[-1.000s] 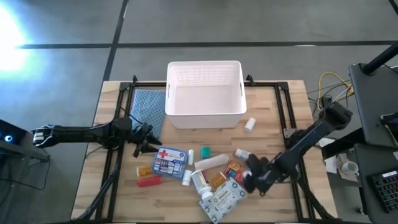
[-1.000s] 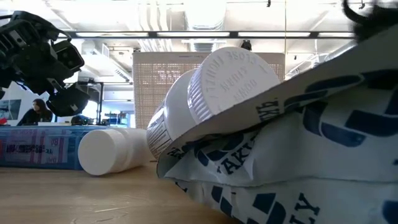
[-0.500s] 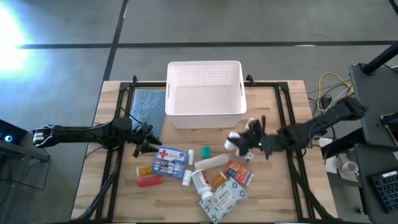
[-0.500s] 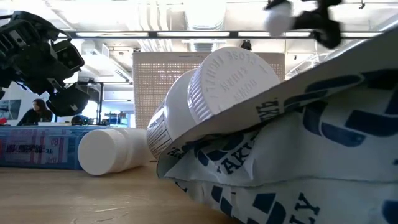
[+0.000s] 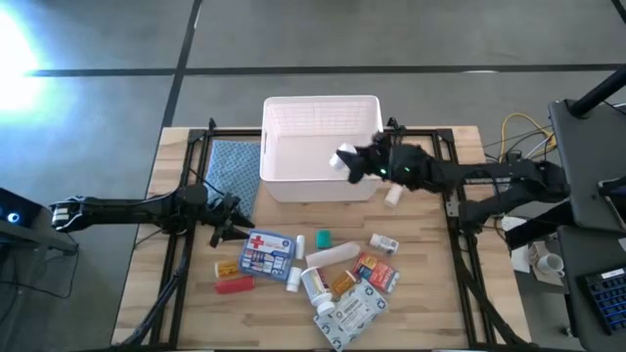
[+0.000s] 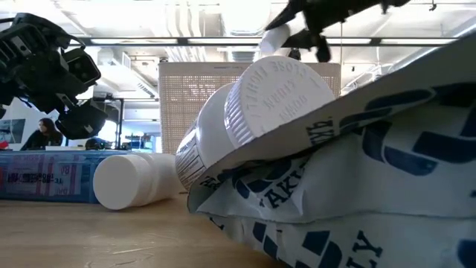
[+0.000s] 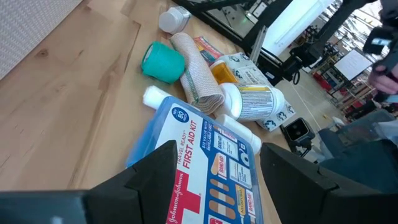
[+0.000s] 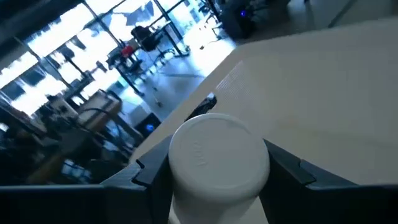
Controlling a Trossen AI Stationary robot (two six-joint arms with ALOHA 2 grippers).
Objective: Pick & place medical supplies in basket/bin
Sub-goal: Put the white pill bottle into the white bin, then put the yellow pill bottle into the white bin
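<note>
Carrying a white pill bottle (image 5: 345, 158), right gripper (image 5: 358, 163) has reached the bin (image 5: 320, 183)

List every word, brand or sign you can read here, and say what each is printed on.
"Johnson & Johnson", "FIRST AID KIT", "BAND-AID": blue-white first-aid box, which also bears a red cross.
"80": round badge on the same box.
Embossed cap lettering on the pill bottle lying on the pack: unreadable.
Large blue letters on the pack: cut off, no whole word.
Orange boxes: too small.
Bottle in the right gripper: cap mark blurred.
</note>
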